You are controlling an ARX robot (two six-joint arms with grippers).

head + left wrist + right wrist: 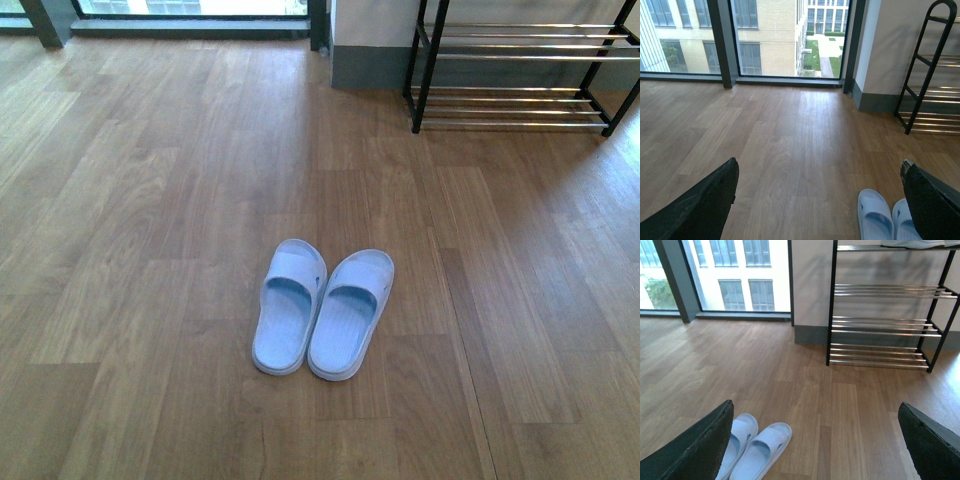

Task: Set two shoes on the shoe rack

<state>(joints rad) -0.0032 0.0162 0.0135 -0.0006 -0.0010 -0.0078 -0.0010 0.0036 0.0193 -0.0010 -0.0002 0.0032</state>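
Two pale-blue rubber slides (345, 320) are lying side by side on the wooden floor (150, 250), well apart from the shoe rack (510, 93). Likely light and bendy, they are best pinched at the strap (362, 270). The left gripper (820, 172) and right gripper (816, 410) are being held wide open, empty.

Left-hand shoe (288, 305) and right-hand shoe (350, 313): pale blue all over, with finely ribbed footbeds and a small dark mark on the strap. Shoe rack (520, 70): black side frames, bright chrome rods. Floor (150, 200): mid-brown wood-grain planks. Wall (370, 20): off-white above a grey skirting (365, 68). Window frame (45, 20): dark grey.
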